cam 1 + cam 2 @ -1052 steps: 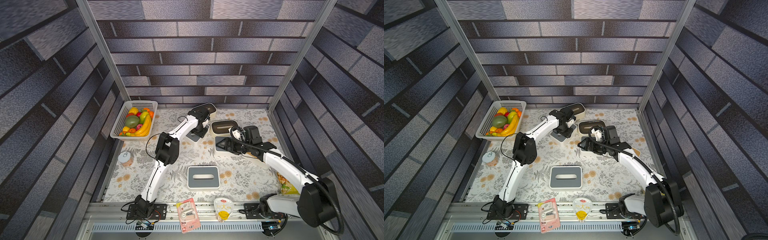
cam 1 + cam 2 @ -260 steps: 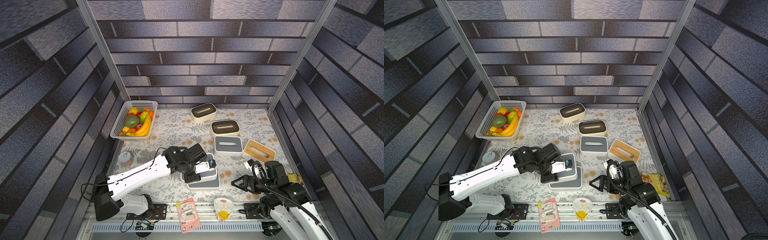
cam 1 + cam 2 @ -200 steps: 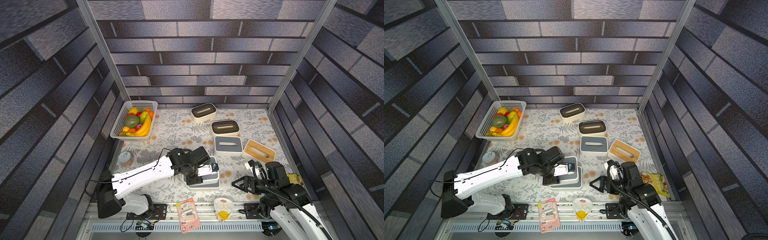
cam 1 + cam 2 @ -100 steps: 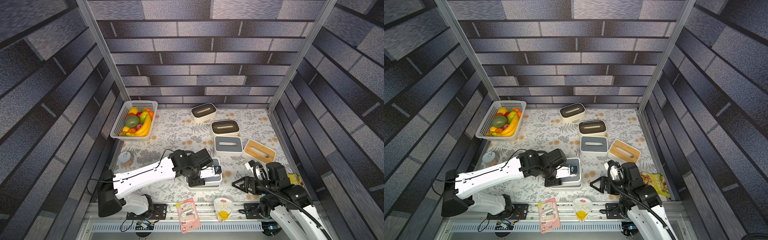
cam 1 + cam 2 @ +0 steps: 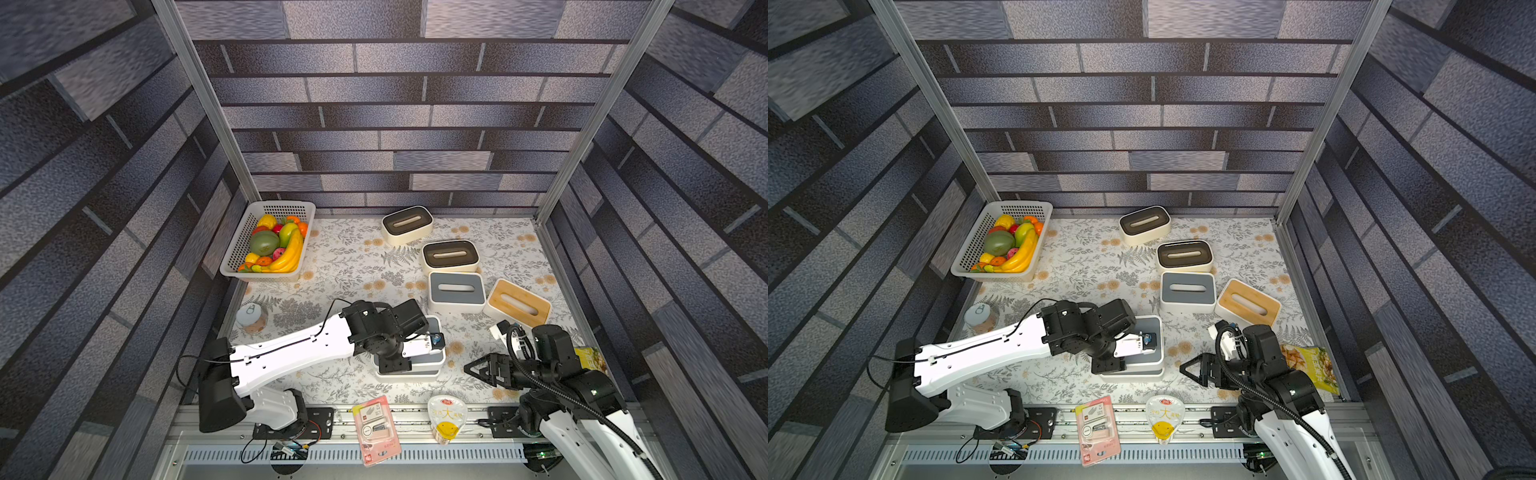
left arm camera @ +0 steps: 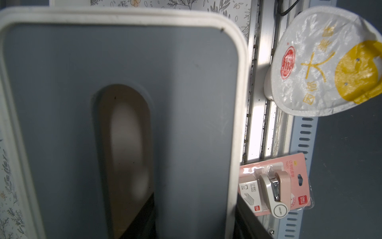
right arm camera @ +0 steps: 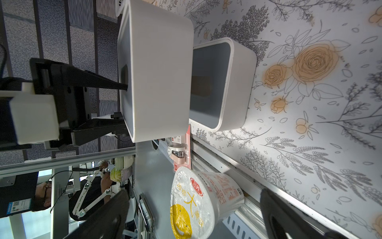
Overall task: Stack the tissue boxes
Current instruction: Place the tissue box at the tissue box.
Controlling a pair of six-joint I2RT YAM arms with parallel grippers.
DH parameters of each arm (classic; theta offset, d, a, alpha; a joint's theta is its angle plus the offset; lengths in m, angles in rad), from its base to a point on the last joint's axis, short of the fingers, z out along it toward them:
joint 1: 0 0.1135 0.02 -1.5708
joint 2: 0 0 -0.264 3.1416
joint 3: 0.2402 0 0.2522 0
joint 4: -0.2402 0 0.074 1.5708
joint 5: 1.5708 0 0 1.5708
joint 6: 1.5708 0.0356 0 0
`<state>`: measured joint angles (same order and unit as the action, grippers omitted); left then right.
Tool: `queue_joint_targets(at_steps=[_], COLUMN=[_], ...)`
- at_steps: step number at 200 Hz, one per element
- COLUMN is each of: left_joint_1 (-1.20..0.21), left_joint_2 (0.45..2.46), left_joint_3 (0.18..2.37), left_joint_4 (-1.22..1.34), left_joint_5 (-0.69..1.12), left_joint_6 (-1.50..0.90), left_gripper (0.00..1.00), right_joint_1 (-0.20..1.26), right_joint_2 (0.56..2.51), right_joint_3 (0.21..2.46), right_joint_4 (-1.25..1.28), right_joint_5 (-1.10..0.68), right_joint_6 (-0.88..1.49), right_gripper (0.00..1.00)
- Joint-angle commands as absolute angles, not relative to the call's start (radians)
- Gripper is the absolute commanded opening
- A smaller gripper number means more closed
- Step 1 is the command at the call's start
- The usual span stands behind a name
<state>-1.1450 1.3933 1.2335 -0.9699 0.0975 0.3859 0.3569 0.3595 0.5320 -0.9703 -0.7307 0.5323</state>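
Left hand (image 5: 395, 355) edged grey box (image 7: 161, 72) rightward.

Free tablecloth (image 5: 345, 266) between fruit basket (image 5: 237, 245) and tissue-box row (image 5: 450, 259); noodle cup (image 5: 446, 417), stapler pack (image 5: 376, 428) on front rail (image 5: 411, 422)

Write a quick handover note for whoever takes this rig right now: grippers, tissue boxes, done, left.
Left gripper: shut on a white rectangular tissue box with slate-grey lid, one finger in its slot, held over a second grey-lidded white box at the front of the floral table; contact unclear.
Right gripper: open, empty, beside them.
Apart on the table: third grey-lidded box, light wood-lidded box, two rounded dark brown-lidded cream boxes.
Done: nothing stacked and released. Left: seat this box, then add four more.
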Motion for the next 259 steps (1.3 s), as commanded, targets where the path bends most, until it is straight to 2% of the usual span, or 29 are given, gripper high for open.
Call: queue_joint_targets(at_steps=[1,259], left_joint_1=[-1.15,-1.158], left_joint_2=[1.408,1.468], left_joint_3=[1.256,1.213], left_joint_4=[-0.935,-0.93], left_joint_5=[0.092,0.09], left_joint_6=[0.402,0.438], left_gripper=[0.51,0.52], right_joint_1=[0.352,0.352], right_joint_2=[0.353,0.359], right_joint_3=[0.527,0.527], right_joint_4=[-0.994,-0.994], right_joint_5=[-0.727,-0.724], right_joint_6=[0.516,0.518], right_gripper=[1.0,1.0])
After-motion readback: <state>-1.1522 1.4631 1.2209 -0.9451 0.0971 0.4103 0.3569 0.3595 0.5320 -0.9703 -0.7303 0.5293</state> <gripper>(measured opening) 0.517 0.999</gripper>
